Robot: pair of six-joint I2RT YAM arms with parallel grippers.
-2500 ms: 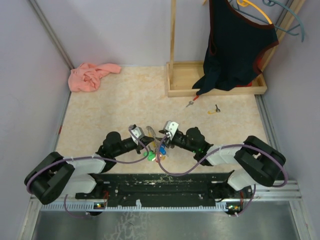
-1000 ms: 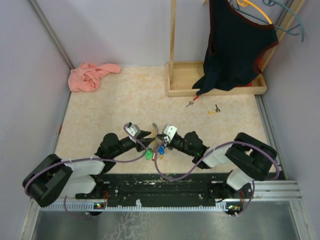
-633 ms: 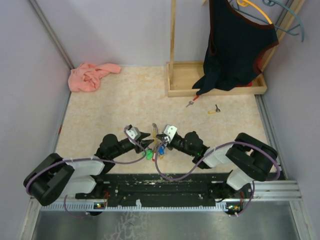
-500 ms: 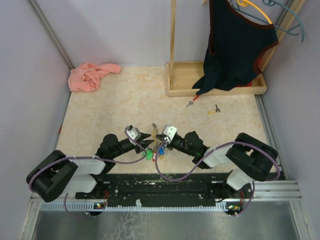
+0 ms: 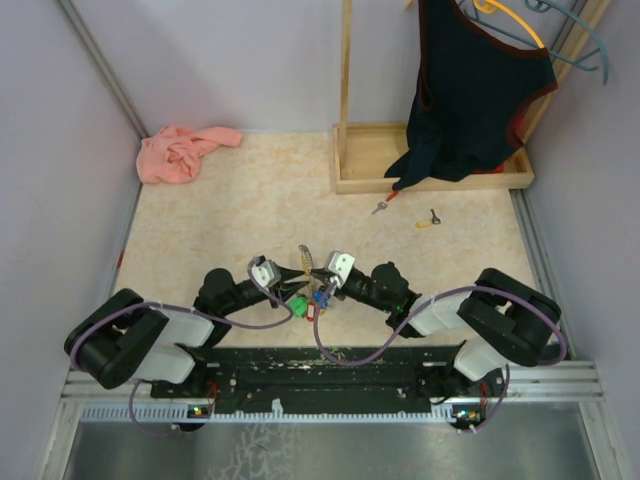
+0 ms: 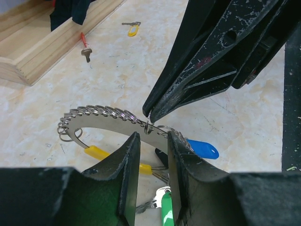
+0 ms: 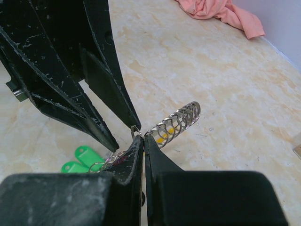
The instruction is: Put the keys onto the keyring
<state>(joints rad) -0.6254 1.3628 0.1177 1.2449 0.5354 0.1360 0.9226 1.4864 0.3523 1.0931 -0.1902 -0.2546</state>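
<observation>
The keyring (image 5: 303, 258) is a curved metal band edged with many small rings; it also shows in the left wrist view (image 6: 101, 117) and the right wrist view (image 7: 176, 120). Keys with green (image 5: 298, 310), blue (image 6: 200, 148) and yellow (image 6: 96, 151) tags hang from it. My right gripper (image 5: 318, 278) is shut, pinching a small ring (image 7: 135, 131) at the band (image 7: 143, 137). My left gripper (image 5: 297, 284) faces it; its jaws stand a narrow gap apart, the band's ringed edge between the pads. Two loose keys lie far off, red-tagged (image 5: 385, 205) and yellow-tagged (image 5: 427, 220).
A wooden stand base (image 5: 430, 170) with a dark garment (image 5: 475, 80) hanging over it is at the back right. A pink cloth (image 5: 185, 150) lies at the back left. Purple walls close in both sides.
My left gripper opened a little, nearly in place, its tips now at the band. The keyring tilted slightly in the right gripper, which hardly moved.
</observation>
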